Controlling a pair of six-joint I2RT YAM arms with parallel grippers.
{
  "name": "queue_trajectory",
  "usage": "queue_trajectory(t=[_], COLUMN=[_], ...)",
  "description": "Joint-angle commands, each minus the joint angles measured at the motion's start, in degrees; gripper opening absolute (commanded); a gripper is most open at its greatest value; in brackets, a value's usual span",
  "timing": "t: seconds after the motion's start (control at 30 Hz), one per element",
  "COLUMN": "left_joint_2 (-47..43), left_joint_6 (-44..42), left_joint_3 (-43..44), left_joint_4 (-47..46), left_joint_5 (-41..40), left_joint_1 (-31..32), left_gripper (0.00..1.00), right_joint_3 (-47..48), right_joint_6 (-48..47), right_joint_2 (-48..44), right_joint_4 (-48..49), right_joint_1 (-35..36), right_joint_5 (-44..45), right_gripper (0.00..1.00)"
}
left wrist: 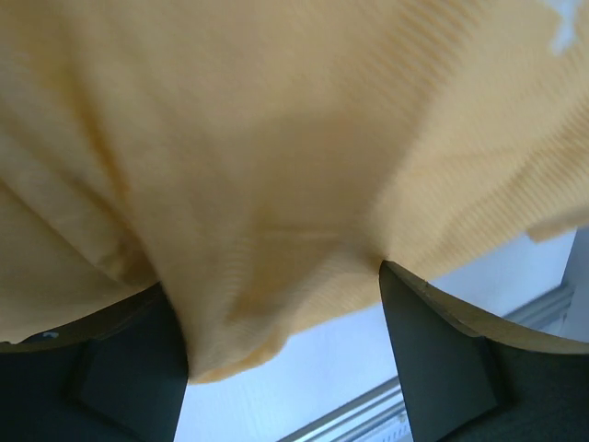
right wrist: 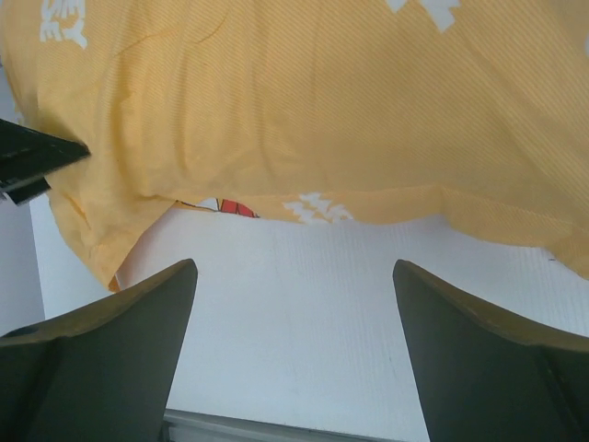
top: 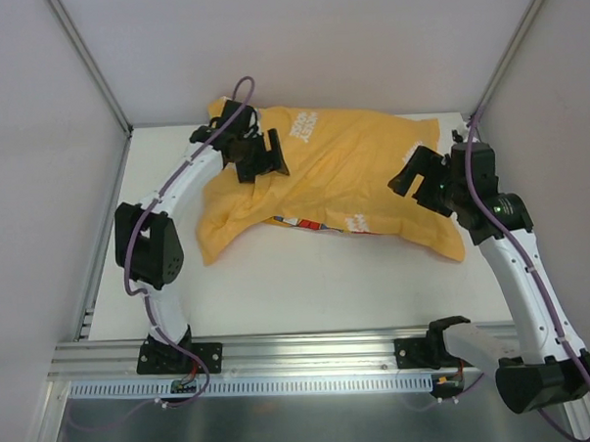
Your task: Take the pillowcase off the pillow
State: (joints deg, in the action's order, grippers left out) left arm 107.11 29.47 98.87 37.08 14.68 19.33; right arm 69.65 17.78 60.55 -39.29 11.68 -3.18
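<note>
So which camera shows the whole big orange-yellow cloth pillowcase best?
The top external view: nearly the whole orange-yellow fabric pillowcase lies rumpled on the white table. The left wrist view shows only a blurry fold; the right wrist view shows one edge with white lettering.

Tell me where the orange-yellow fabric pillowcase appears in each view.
Top external: the orange-yellow fabric pillowcase lies across the far middle.
Left wrist: it fills most of the frame.
Right wrist: it covers the upper half.
Shared landmark: the white table surface below its edge.

Left fingers (left wrist: pixel 120 373), right fingers (right wrist: pixel 101 359) apart
</note>
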Motion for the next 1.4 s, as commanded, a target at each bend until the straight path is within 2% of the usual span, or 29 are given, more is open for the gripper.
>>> queue_trajectory(t=[0.0,0.03,0.17,0.37,0.47,0.6,0.73,0.77,0.87,1.0,1.07,1.1,1.13,1.17,1.2,1.23,1.27,1.37], left_joint_2=[-1.5,-1.9,-7.2,-19.8,-26.1,-34.1,-37.7,-37.7,-37.1,-33.8,-32.1,-30.4,-29.7,-29.1,-28.5,-28.4,-28.6,-31.6], left_joint_6=[2.2,2.5,3.0,5.1,5.8,7.3,12.3,13.2,17.5,19.1,20.0,20.6,20.9,21.2,21.5,21.4,21.4,21.2], left_joint_3=[2.2,1.1,-2.4,-12.1,-16.2,-23.8,-29.4,-30.6,-34.7,-39.2,-40.3,-41.6,-42.1,-42.6,-43.4,-43.8,-44.2,-48.7], left_joint_4=[-3.6,-4.0,-4.9,-6.9,-6.9,-6.9,-6.9,-7.0,-7.0,-9.0,-9.7,-10.9,-11.5,-11.9,-12.0,-12.0,-12.0,-11.9], left_joint_5=[4.7,5.0,2.5,1.9,0.4,-6.5,-11.3,-13.1,-16.5,-17.7,-16.9,-15.1,-14.8,-14.7,-13.1,-12.8,-12.7,-13.2], left_joint_1=[10.4,14.6,21.6,22.2,22.2,21.3,19.9,19.9,19.7,19.1,19.1,19.1,19.1,19.1,19.1,19.1,19.1,19.0], left_gripper=[0.75,0.76,0.81,0.75,0.77,0.79,0.76,0.74,0.74,0.89,0.9,0.84,0.73,0.56,0.22,0.07,0.0,0.0], right_joint_3=[0.1,-0.3,-0.9,-3.8,-3.7,-3.4,1.4,3.1,8.9,12.9,14.8,15.7,18.2,19.7,21.2,22.4,23.7,23.3], right_joint_6=[-0.3,-0.6,-2.1,-1.2,-1.0,-1.4,-4.9,-7.6,-13.7,-16.5,-16.8,-17.3,-17.3,-17.3,-17.3,-17.3,-17.3,-15.2], right_joint_2=[-4.7,-6.0,-7.6,-9.1,-8.4,-6.2,1.4,3.5,11.7,20.1,24.4,25.9,29.3,31.0,33.6,33.7,35.0,33.6], right_joint_4=[-2.4,-2.9,-4.6,-3.6,-2.6,-0.1,1.1,0.4,-1.0,-2.2,-1.8,-1.8,-2.9,-3.9,-6.0,-6.5,-7.0,-7.3], right_joint_1=[0.4,0.4,0.4,3.3,8.2,15.5,25.4,29.6,34.8,35.3,35.4,35.7,36.3,36.6,36.6,36.6,36.5,34.5], right_joint_5=[5.4,5.8,5.3,6.3,7.4,9.2,13.1,14.1,16.7,18.6,18.0,17.3,18.1,19.5,21.8,23.2,25.0,27.1], right_gripper=[0.93,0.93,0.93,0.92,0.92,0.92,0.92,0.92,0.93,0.91,0.88,0.87,0.86,0.77,0.7,0.6,0.35,0.07])
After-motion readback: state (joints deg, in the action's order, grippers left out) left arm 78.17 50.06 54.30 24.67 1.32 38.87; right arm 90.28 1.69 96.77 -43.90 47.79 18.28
